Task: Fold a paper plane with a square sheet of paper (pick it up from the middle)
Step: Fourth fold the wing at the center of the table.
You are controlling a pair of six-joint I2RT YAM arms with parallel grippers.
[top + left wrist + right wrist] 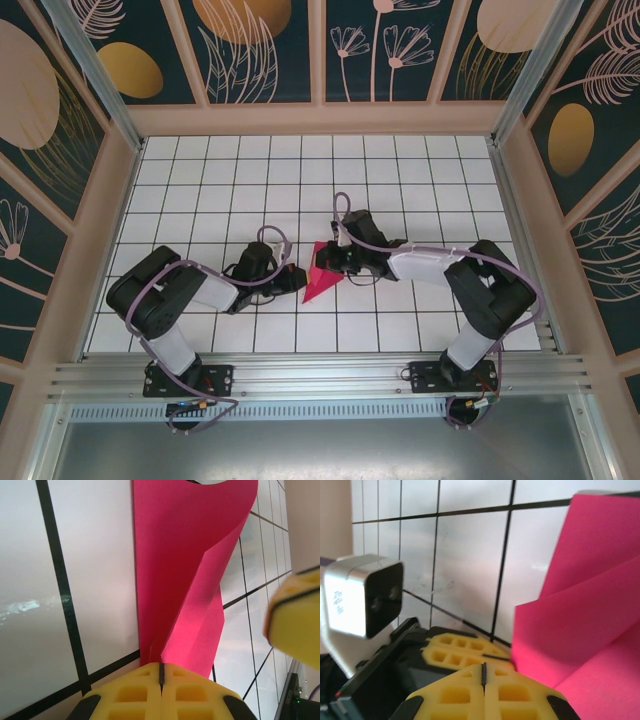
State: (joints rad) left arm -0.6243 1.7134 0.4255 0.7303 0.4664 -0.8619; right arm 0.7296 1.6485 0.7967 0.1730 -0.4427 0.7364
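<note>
At lower centre of the overhead view, the left tool (161, 672) is clamped on the half-folded square sheet of paper (320, 280), which bows up off the table (400, 180). Just beyond, the right tool (483, 672), fingers together, crowds it. A careless tug could tear the creases.

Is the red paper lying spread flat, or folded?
Folded. From above, the paper is a pointed triangle rather than a square, and the left wrist view shows creased, overlapping layers rising from the shut left fingers.
</note>
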